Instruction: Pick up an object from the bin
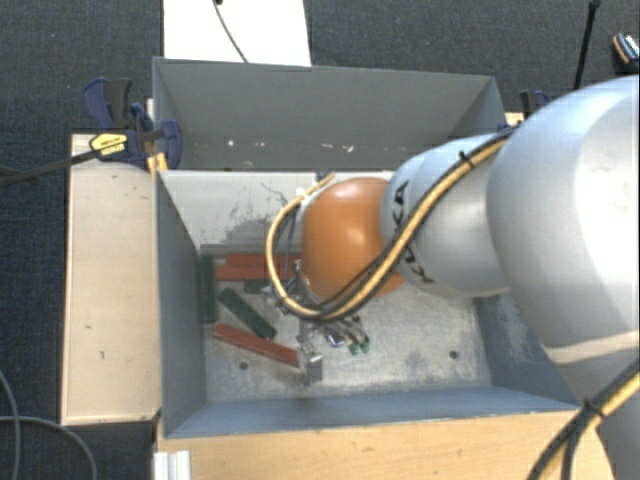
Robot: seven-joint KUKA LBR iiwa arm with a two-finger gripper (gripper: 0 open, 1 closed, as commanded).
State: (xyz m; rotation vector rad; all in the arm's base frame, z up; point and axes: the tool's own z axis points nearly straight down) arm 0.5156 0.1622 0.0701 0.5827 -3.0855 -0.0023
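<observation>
End effector (311, 361): low in the bin (180, 298), nr the front wall, at the right end of a red bar (254, 342) — open or closed, can't tell.
Red bar: flat on the floor, front-left area, slanting; touching the end effector or just beside it, unclear.
Neighbours: dk green bar (246, 312) just behind; 2nd red bar (243, 266) and green bar (208, 288) by the left wall; green bits (354, 345) to the right.
Handling (est.): prob. stiff, light, smooth — may slide.
Grip: across the narrow width, nr the middle, not the end, so it won't swing.
</observation>
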